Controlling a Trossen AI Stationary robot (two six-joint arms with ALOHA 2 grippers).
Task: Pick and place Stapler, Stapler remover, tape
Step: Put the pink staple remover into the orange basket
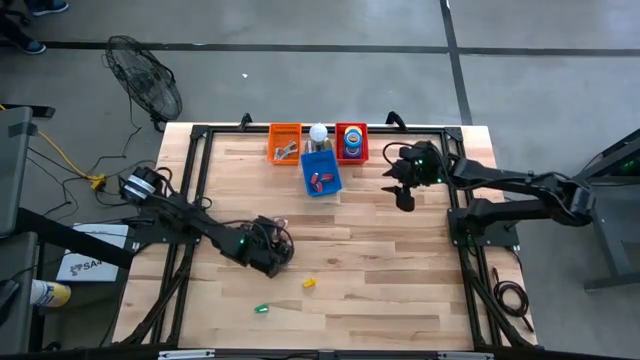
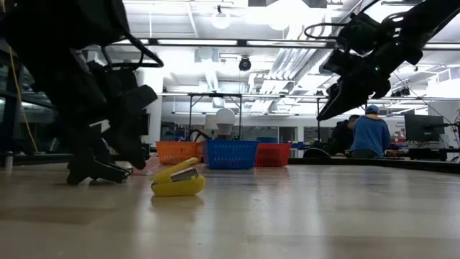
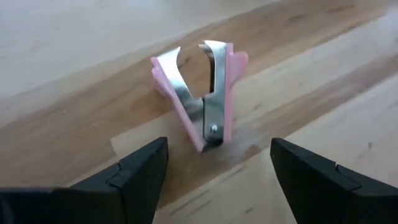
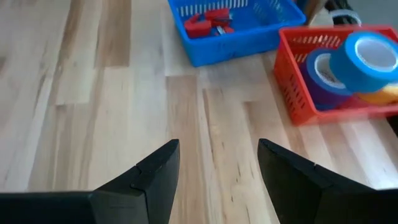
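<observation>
floor: grey concrete (image 1: 300,70) | fan (image 1: 145,80) beside table | ceiling lights (image 2: 287,11) bright | person (image 2: 371,133) behind

1. The table (image 1: 380,250) is pale wood planks, visible grain, smooth with a soft satin sheen.
2. The staple remover (image 3: 202,93) has shiny bare metal claws inside matt pink plastic grips.
3. The left gripper (image 3: 214,177) has dark matt plastic-looking fingers (image 3: 140,174).
4. The baskets: blue basket (image 4: 230,28) and red basket (image 4: 329,87), both glossy plastic mesh.
5. The tape rolls (image 4: 367,56) look smooth and slightly glossy, mostly blue.
6. The yellow stapler (image 2: 178,180) has a shiny plastic shell.
</observation>
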